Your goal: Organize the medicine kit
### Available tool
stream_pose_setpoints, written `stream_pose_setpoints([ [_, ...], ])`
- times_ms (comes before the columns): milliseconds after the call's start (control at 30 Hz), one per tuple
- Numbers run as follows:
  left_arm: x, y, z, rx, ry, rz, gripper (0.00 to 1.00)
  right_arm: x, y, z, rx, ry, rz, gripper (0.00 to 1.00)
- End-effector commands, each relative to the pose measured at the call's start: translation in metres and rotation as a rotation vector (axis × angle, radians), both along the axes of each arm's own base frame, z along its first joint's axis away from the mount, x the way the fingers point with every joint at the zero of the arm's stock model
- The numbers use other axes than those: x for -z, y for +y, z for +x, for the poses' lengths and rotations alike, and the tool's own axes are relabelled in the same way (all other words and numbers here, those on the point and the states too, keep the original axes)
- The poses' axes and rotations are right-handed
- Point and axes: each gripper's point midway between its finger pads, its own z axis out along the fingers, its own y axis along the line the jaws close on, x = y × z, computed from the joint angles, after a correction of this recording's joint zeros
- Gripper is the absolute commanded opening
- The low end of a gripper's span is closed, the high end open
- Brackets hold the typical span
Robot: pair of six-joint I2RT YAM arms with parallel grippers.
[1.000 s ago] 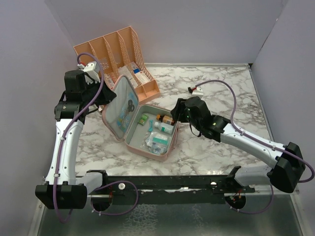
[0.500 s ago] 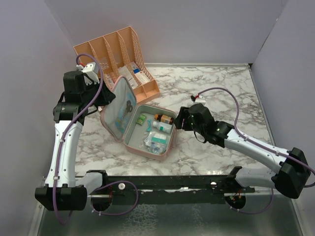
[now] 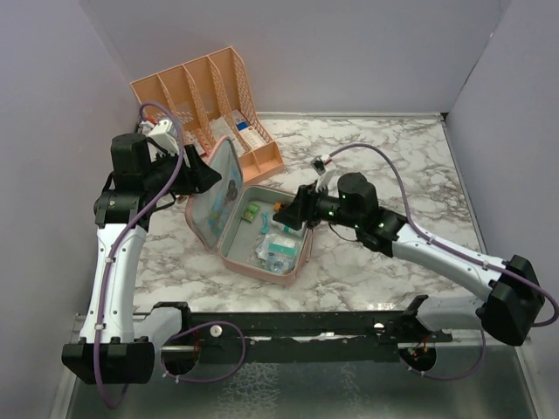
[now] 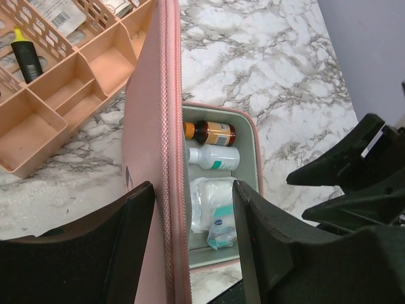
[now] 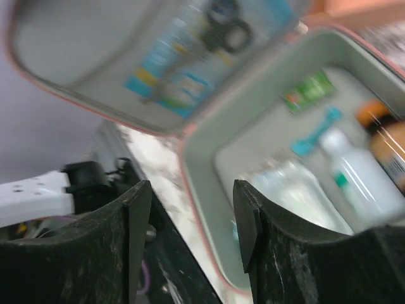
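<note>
The pink medicine kit [image 3: 229, 251] lies open at centre, its lid [image 3: 220, 183] standing nearly upright on the left. In the grey-green tray lie a brown bottle [image 4: 212, 133], a white bottle [image 4: 214, 156] and wrapped packets [image 4: 214, 206]. My left gripper [image 3: 203, 175] is open and straddles the lid's zip edge [image 4: 168, 152]. Its left finger [image 4: 133, 240] is by the lid's outer face, and its right finger stands apart over the tray. My right gripper [image 3: 291, 209] hangs open over the tray's right side, holding nothing. In the blurred right wrist view its fingers [image 5: 136, 234] frame the tray rim.
A peach slotted desk organizer [image 3: 205, 96] with boxes and a yellow-capped marker [image 4: 26, 57] stands just behind the kit. Purple walls close in the marble table [image 3: 393, 166] on the left, back and right.
My left gripper went from shut on the lid to open around it, and the lid now stands more upright. My right gripper swung left over the tray's right edge.
</note>
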Motion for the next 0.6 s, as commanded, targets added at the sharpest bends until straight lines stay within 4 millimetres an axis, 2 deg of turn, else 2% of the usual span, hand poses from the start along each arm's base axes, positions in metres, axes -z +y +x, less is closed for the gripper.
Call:
stream_pose_setpoints([
  [0,-0.011,-0.009,-0.005,0.057,-0.037,-0.034,0.55,-0.090,0.058,-0.009,-0.244,-0.122,0.251,0.55],
  [167,-0.017,-0.020,-0.015,0.137,-0.067,-0.065,0.56,-0.112,0.087,0.011,-0.211,-0.043,0.329,0.62],
  [400,-0.010,-0.025,-0.030,0.178,-0.063,-0.090,0.53,-0.116,0.117,0.059,-0.057,0.078,0.372,0.64],
  [567,-0.025,-0.036,-0.049,0.264,-0.124,-0.128,0.54,-0.121,0.128,0.066,-0.060,0.093,0.392,0.67],
])
